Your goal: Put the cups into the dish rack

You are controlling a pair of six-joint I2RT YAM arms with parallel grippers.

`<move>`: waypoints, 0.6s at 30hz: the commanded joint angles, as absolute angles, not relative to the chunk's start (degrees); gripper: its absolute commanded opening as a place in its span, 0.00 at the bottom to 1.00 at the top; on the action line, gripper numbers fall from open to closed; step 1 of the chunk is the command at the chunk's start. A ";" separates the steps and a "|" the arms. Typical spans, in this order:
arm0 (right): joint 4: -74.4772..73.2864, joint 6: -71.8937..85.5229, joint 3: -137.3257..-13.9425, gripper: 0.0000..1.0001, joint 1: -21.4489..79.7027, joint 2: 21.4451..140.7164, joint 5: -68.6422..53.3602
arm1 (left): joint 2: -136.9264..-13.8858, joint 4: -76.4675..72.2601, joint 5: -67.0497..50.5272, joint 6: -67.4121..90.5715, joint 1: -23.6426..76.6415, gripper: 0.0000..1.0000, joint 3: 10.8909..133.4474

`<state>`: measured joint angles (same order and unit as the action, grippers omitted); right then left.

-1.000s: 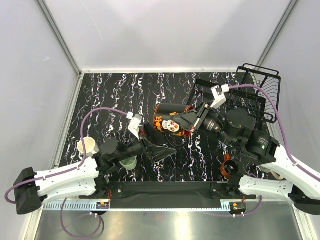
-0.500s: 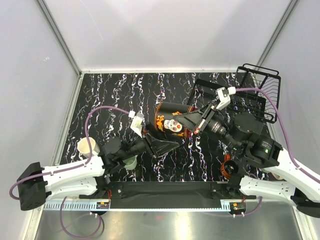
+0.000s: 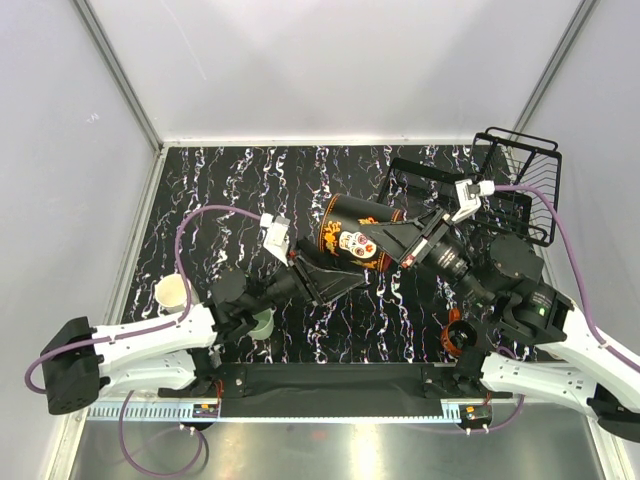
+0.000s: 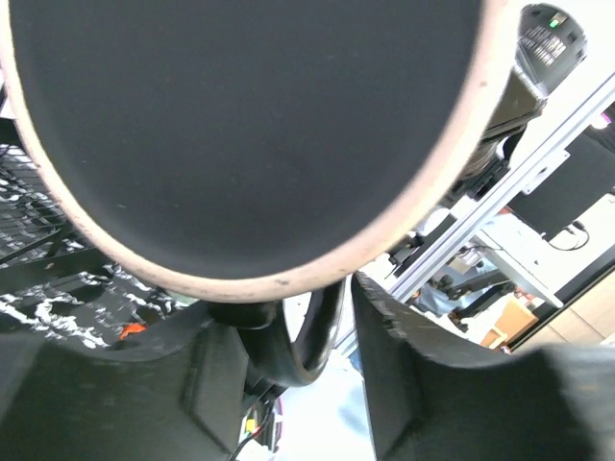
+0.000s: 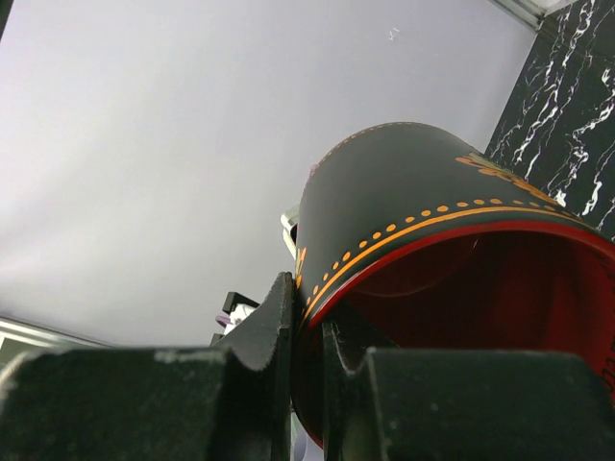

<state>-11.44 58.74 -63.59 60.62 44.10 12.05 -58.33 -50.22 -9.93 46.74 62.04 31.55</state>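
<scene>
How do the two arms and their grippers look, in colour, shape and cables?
The left arm and the right arm have white shells and black joints. A purple cable runs along each. The left gripper and the right gripper are black, with broad wedge-shaped fingers. A small green light glows on the right arm.

Top view: we are getting even, diffuse overhead light. The white walls [image 3: 300,60] are glowing pale, and the marbled tabletop [image 3: 230,180] is showing only soft shadows.

Left wrist: the black mug [image 4: 240,125] is sitting too close and blurring, while the background on the right is blowing out.

Right wrist: the right pincer [image 5: 306,317] is blurring in the foreground. The mug's dotted rim is reading sharp.
</scene>
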 commanded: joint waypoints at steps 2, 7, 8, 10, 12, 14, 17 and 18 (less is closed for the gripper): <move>-3.87 61.44 -63.46 0.00 61.00 43.24 10.81 | -58.89 -63.19 -7.12 48.60 62.23 0.51 36.38; -4.48 61.61 -63.19 0.00 60.91 42.72 10.37 | -59.50 -64.42 -7.03 49.13 62.31 0.25 37.53; -4.83 61.79 -63.02 0.00 60.91 42.63 10.02 | -59.33 -64.16 -6.77 49.13 62.31 0.18 37.70; -4.83 62.40 -62.14 0.00 61.00 42.28 9.76 | -59.15 -63.98 -5.72 49.48 62.31 0.00 37.62; -5.10 62.40 -61.61 0.00 60.91 42.01 9.32 | -58.80 -63.81 -5.10 49.66 62.31 0.00 37.27; -7.63 61.97 -61.52 0.01 61.00 41.84 9.66 | -58.01 -61.89 -3.78 50.36 62.23 0.00 37.53; -12.38 61.26 -61.70 0.06 61.00 41.40 10.98 | -56.43 -55.65 -2.90 49.66 62.23 0.00 38.49; -13.09 61.00 -61.44 0.11 60.82 41.22 11.33 | -55.99 -53.37 -2.81 49.22 62.14 0.00 38.50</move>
<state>-9.85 59.86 -61.78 60.58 41.69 12.19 -59.51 -49.80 -6.87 51.99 62.35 33.08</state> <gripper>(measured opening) 0.144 0.221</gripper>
